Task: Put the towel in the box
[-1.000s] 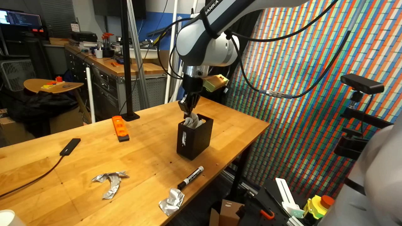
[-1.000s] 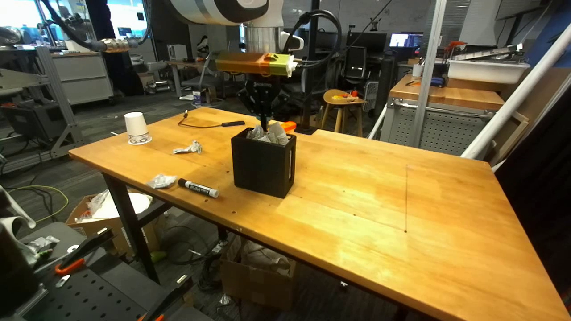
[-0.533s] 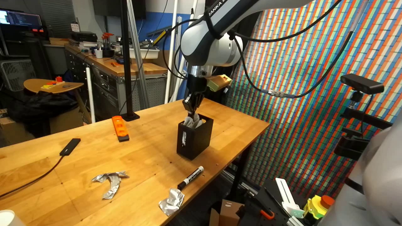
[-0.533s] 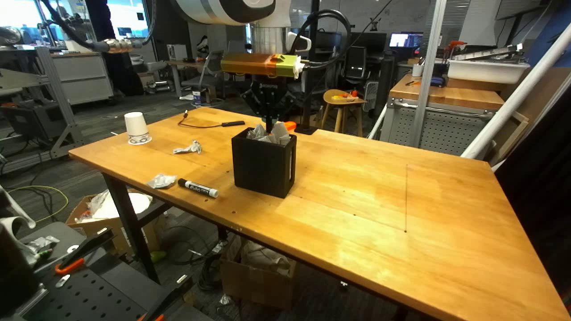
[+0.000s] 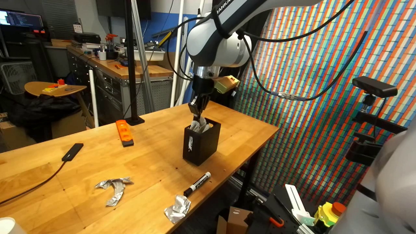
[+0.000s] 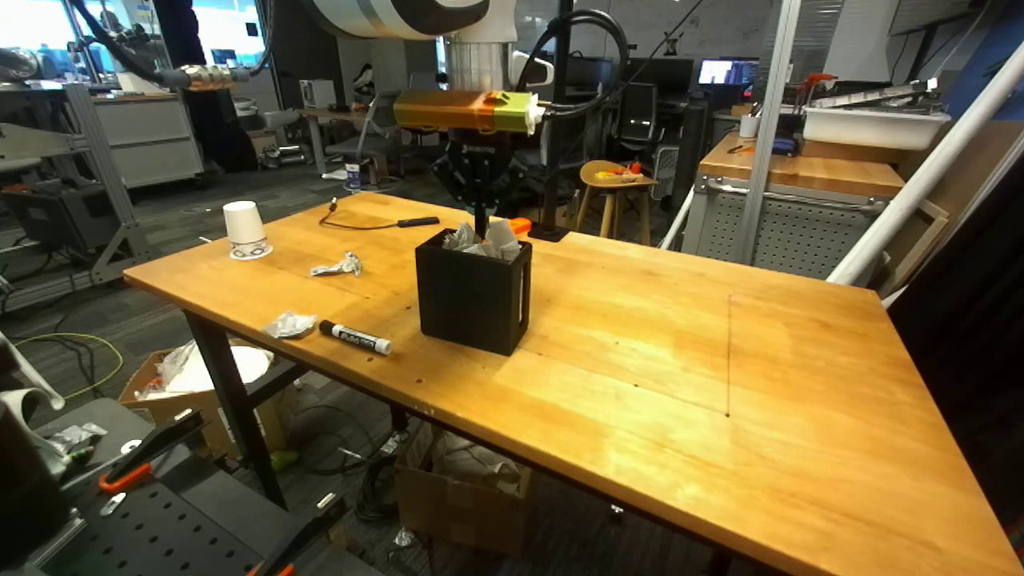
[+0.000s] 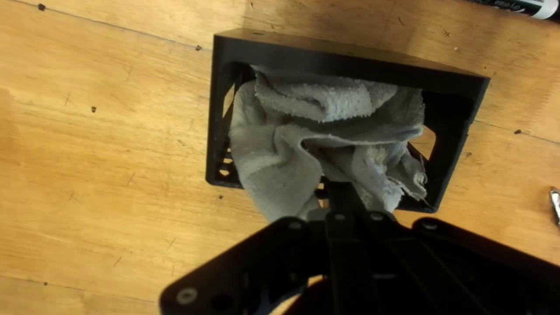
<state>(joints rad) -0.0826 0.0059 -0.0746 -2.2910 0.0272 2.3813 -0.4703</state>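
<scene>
Table (image 6: 800, 432): wood top, dark legs, pale glare
Workbench (image 5: 158, 72): wood top, drawers, perforated side, in both exterior views
Stool (image 6: 594, 172): wooden, in both exterior views
Wall (image 5: 162, 22): blue below, whitish above
Sheet (image 5: 292, 130): upright, rows of red, green, blue and white dashes
Floor (image 6: 240, 188): dark grey carpet
Cabinet (image 6: 148, 148): pale drawers
Windows (image 6: 216, 24): bright, top corner of an exterior view
Monitor (image 5: 22, 19): lit

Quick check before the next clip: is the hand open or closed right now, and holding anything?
Hand: closed, down at the towel in the box; whether it has the towel pinched cannot be told.
</scene>
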